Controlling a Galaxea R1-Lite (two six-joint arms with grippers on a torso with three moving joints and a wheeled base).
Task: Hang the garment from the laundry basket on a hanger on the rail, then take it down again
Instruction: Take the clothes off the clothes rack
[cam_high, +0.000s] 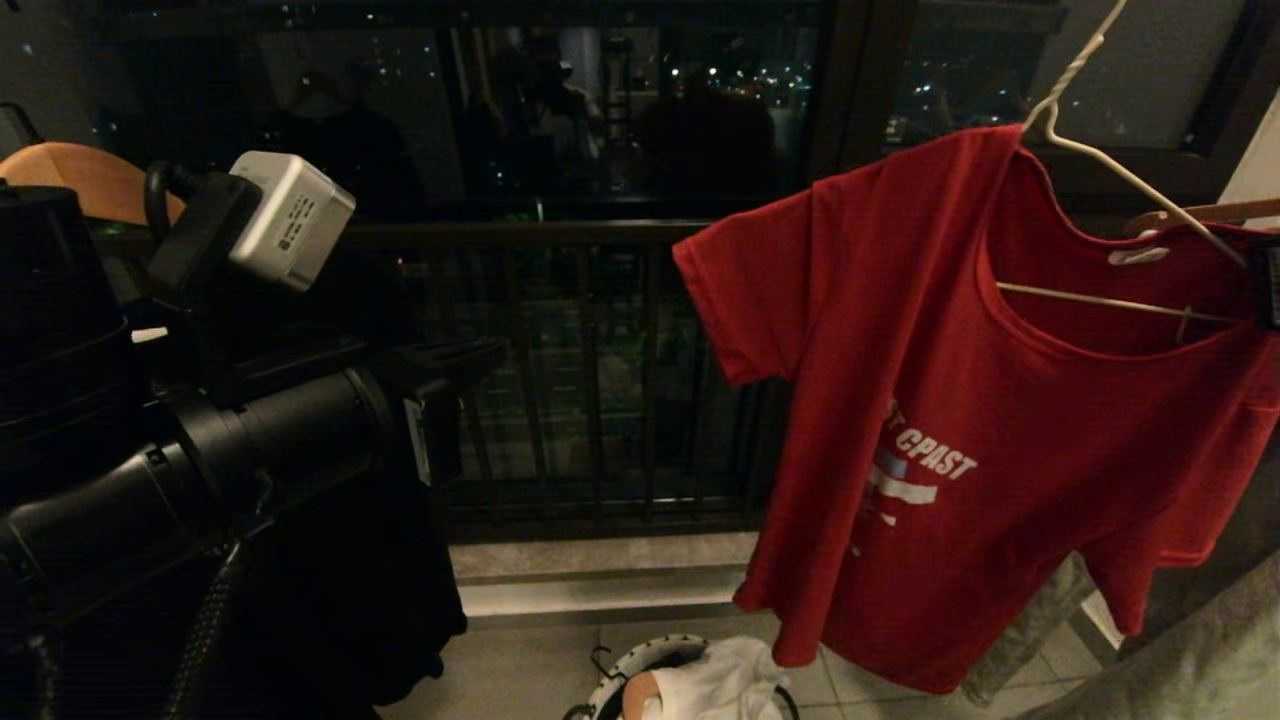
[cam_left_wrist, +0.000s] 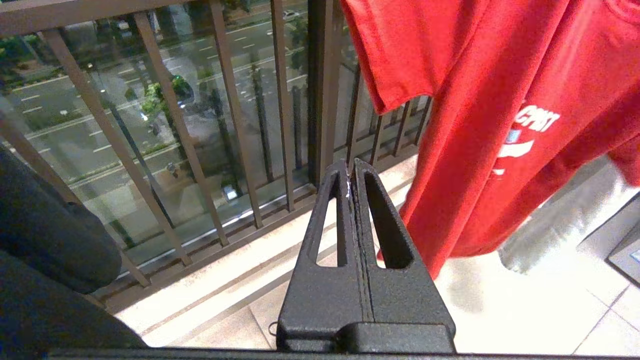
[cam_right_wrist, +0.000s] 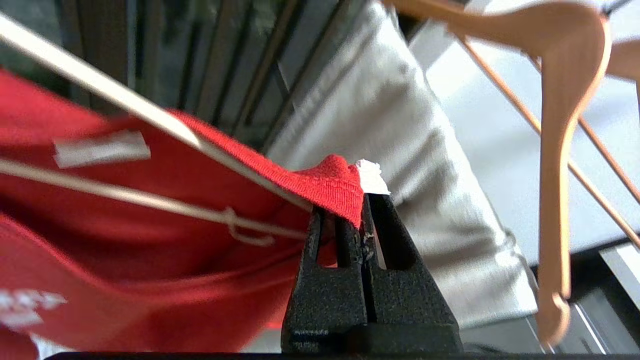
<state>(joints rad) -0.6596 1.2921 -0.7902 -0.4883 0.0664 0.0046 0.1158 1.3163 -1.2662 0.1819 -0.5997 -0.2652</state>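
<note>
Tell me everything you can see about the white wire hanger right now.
The hanger is thin white wire with a twisted neck running up out of view, sloping shoulders, a straight lower bar and a small side hook on that bar. It hangs tilted inside the neck of the red T-shirt, whose shoulders drape over it. The right gripper is shut on the shirt's shoulder at the hanger's end. A wooden hanger hangs nearby.

Both grippers' fingers (cam_left_wrist: 350, 200) together.
</note>
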